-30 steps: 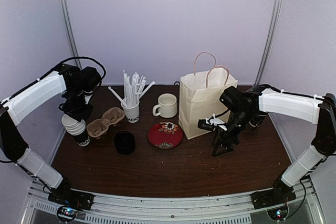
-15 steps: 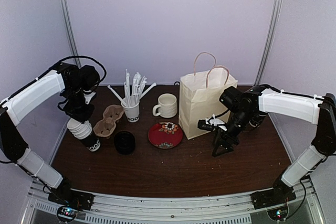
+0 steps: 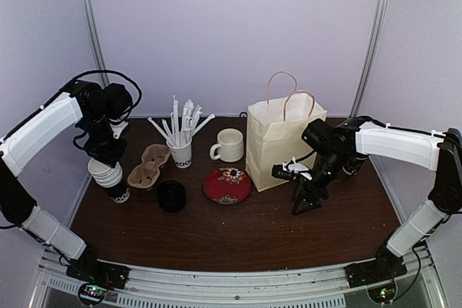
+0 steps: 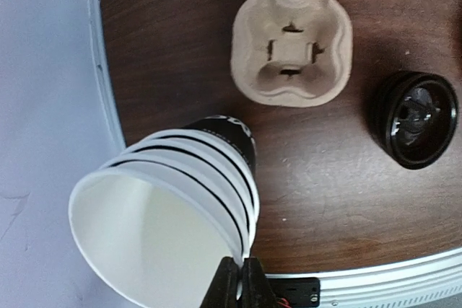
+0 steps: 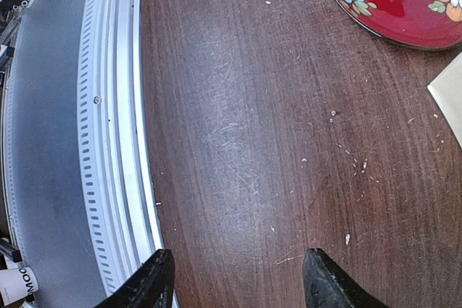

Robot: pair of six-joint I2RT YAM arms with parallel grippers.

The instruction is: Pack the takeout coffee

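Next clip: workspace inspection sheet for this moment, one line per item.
Surface: dark wooden table, scratched, few crumbs.
Job's things: stack of black-and-white cups nested, tilted, unlidded; black lids on the table; pulp carrier empty; paper bag upright.
Clutter: straw cup, cream mug, red plate.
Grippers: left gripper shut on the stack's rim; right gripper open, empty.
Cables: black cable looped over the left arm.
Surroundings: lilac walls, metal rail.
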